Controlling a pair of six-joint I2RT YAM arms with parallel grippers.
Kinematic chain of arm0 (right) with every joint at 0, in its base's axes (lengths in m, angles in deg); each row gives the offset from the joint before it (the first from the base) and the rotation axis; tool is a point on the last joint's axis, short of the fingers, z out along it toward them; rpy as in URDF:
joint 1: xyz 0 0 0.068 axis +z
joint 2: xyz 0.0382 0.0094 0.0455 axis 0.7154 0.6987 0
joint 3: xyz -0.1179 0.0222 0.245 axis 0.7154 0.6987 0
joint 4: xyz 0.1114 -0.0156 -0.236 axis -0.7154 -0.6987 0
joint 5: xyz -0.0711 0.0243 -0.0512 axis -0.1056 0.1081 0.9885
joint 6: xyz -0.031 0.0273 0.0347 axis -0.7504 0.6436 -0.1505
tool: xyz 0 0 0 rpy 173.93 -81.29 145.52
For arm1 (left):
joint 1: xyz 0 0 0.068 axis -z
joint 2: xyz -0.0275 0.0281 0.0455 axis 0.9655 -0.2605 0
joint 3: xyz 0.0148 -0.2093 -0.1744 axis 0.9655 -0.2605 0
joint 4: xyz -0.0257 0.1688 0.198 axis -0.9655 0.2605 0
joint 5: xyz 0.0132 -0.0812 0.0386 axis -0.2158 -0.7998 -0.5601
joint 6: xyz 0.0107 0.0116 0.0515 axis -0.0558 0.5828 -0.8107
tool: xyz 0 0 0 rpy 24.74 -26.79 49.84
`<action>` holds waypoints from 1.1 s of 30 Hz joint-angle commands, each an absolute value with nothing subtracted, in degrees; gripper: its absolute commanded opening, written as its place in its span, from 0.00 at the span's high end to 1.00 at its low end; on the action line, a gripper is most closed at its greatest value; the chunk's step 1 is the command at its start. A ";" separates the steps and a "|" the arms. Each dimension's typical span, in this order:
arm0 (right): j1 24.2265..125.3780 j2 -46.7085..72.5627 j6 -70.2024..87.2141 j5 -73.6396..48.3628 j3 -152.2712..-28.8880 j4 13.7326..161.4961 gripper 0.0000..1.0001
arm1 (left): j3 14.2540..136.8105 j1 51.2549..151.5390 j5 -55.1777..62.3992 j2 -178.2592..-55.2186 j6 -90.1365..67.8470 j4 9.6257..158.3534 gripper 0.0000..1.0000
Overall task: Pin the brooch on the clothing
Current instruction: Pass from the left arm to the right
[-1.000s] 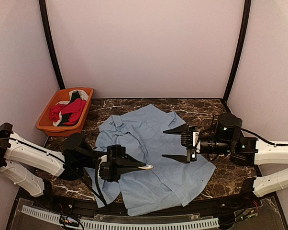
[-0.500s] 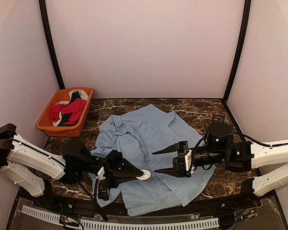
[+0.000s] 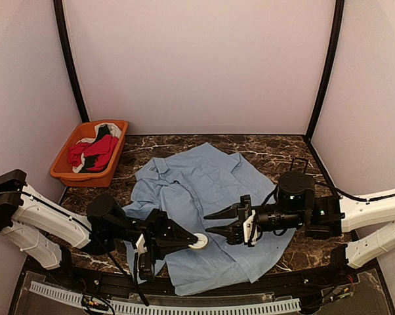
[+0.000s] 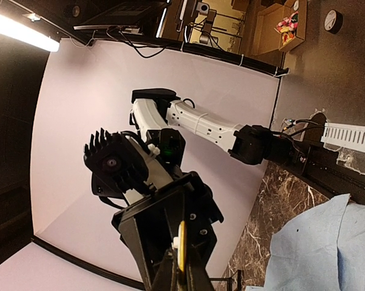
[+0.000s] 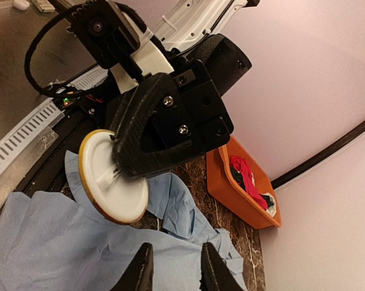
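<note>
Marble table [image 3: 279, 152] bears shirt [image 3: 210, 187], orange bin [image 3: 84, 178]

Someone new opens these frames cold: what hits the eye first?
The big light blue shirt sprawled across the dark marble table, centre of the top view. Over its near part, the left gripper pinches a round white brooch, facing the right gripper, whose jaws stand apart with nothing between them. At the far left sits an orange bin of red, black and white garments.
</note>
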State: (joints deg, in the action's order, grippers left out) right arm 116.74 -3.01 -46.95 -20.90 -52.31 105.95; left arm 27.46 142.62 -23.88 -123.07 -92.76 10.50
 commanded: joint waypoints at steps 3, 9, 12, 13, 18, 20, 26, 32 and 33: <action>117.80 -3.13 -47.89 -20.20 -51.90 108.41 0.80 | 26.11 142.84 -23.20 -124.25 -90.90 1.88 0.99; 119.21 -2.07 -49.43 -20.48 -53.00 104.97 0.83 | 26.03 142.84 -22.69 -125.44 -89.38 -1.51 0.99; 119.84 -1.54 -49.64 -19.36 -53.16 103.16 0.83 | 26.04 142.84 -22.59 -125.12 -89.41 -1.67 0.99; 119.79 -1.60 -49.65 -18.83 -52.91 103.49 0.84 | 26.04 142.84 -22.50 -124.97 -89.43 -1.69 0.99; 119.81 -2.48 -49.71 -16.03 -50.79 107.47 0.80 | 25.99 142.84 -22.89 -124.23 -88.87 -2.19 0.99; 119.83 -2.67 -49.74 -16.17 -50.98 106.79 0.80 | 25.97 142.88 -22.93 -123.94 -88.75 -2.34 0.99; 120.44 -4.33 -49.79 -19.88 -51.50 104.41 0.81 | 26.01 142.84 -22.63 -122.80 -89.23 -1.98 0.99; 121.81 -4.58 -50.14 -20.78 -52.24 103.07 0.83 | 25.97 142.84 -22.24 -122.33 -89.47 -1.63 0.99; 121.98 -4.34 -50.29 -20.82 -52.40 102.59 0.83 | 26.00 142.84 -22.21 -122.30 -89.50 -1.69 0.99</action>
State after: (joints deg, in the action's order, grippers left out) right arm 120.66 -4.19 -49.99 -19.13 -51.87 104.00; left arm 26.67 142.69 -22.80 -123.72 -89.75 9.45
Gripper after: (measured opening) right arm 0.174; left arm 0.044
